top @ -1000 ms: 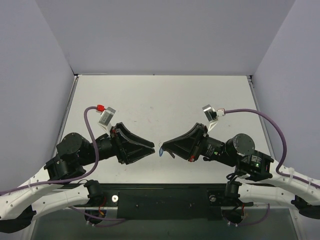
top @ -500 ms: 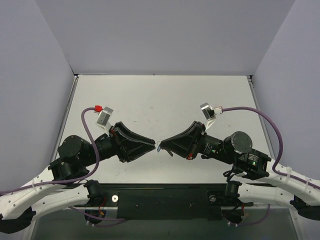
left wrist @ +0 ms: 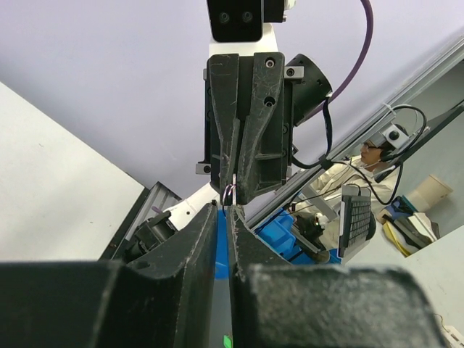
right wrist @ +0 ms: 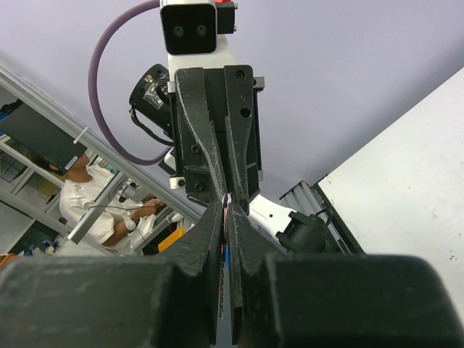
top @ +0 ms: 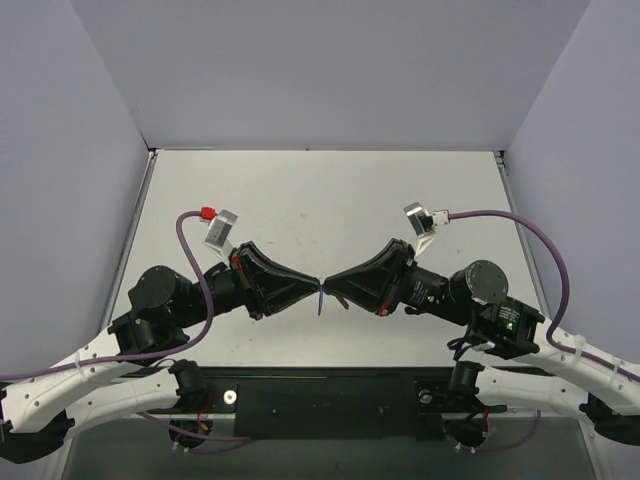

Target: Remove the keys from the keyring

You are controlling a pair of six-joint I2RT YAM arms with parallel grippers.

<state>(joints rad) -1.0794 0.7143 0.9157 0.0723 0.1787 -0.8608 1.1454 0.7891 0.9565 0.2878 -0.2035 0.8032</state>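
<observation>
In the top view my left gripper (top: 315, 288) and right gripper (top: 327, 288) meet tip to tip above the table's near middle. A blue key on the keyring (top: 319, 300) hangs edge-on as a thin sliver at the meeting point. In the left wrist view my left gripper (left wrist: 223, 210) is shut to a narrow slit with a blue strip of the background showing through it. A thin ring shows at the right gripper's tips (left wrist: 233, 190). In the right wrist view my right gripper (right wrist: 226, 206) is shut on the thin keyring (right wrist: 227, 254). The keys show in the top view.
The white table (top: 320, 200) is walled by grey panels at the back and both sides. A black rail (top: 320, 390) with the arm bases runs along the near edge. Purple cables (top: 520, 235) loop over each wrist.
My left gripper has moved right until its tips meet the right gripper's tips at the keyring. The right gripper has shifted slightly and still holds the keyring.
</observation>
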